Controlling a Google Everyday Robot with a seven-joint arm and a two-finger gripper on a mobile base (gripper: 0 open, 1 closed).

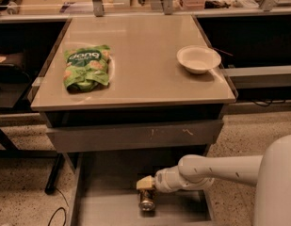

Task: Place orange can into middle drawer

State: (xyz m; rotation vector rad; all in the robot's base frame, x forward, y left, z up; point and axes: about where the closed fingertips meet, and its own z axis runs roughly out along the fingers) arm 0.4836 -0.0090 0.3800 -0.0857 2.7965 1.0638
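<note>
The orange can (147,202) is low in the open middle drawer (107,206), its shiny silver end facing up towards the camera. My gripper (146,191) reaches in from the right on a white arm (206,169) and sits directly over and against the can's far side. The gripper hides the can's upper part, but the can rests on the drawer floor and is not held above it.
Above the open drawer is a shut grey drawer front (135,135) with whitish scratch marks. On the tabletop (140,55) lie a green snack bag (87,67) at the left and a white bowl (198,59) at the right. The robot's white body (277,187) fills the lower right.
</note>
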